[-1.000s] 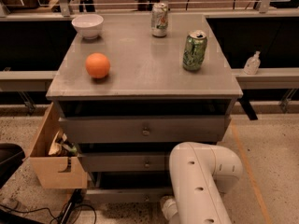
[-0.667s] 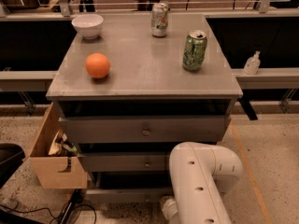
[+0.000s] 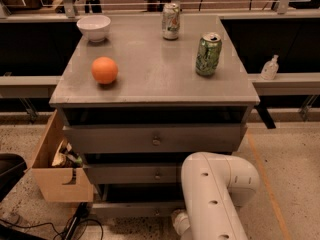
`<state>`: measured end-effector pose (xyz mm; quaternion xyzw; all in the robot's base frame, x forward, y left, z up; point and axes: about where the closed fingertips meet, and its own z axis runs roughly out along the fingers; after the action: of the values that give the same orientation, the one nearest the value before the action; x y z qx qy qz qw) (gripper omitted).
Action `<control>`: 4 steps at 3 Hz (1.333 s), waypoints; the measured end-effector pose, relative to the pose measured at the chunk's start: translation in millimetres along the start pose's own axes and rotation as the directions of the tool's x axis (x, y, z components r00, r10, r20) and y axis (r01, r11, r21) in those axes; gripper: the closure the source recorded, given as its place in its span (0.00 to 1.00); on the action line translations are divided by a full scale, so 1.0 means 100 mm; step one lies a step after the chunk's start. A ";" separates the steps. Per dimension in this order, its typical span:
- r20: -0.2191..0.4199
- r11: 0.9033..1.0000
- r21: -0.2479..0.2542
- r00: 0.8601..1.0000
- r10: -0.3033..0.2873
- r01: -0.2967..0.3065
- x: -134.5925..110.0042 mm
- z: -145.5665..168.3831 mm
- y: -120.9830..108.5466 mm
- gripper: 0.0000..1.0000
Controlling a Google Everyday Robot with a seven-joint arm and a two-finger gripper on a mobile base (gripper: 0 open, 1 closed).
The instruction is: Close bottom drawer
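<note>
The grey cabinet [image 3: 150,86] stands in the middle of the view with three drawers. The bottom drawer [image 3: 131,209] shows as a slim grey front at the lowest edge, pulled out a little further than the two taller drawers [image 3: 152,140] above it. My white arm [image 3: 215,196] reaches down in front of the cabinet's lower right and covers the right part of the bottom drawer. The gripper is near the bottom of the frame, partly in view.
On the cabinet top are a white bowl [image 3: 94,27], an orange [image 3: 104,70], a white can [image 3: 171,20] and a green can [image 3: 208,54]. A light wooden box [image 3: 59,176] with a cut-out handle sits at the cabinet's left. Cables [image 3: 45,229] lie on the floor.
</note>
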<state>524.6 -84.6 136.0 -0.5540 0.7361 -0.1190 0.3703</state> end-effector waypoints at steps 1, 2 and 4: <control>0.001 1.000 0.000 1.000 0.000 0.000 -0.01 0.00 0.00 0.07; 0.001 1.000 0.001 1.000 0.000 0.000 0.01 -0.08 0.08 0.00; 0.001 1.000 0.001 1.000 0.000 0.000 0.01 -0.07 0.08 0.23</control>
<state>513.6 -83.9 136.0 -0.5540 0.7357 -0.1190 0.3711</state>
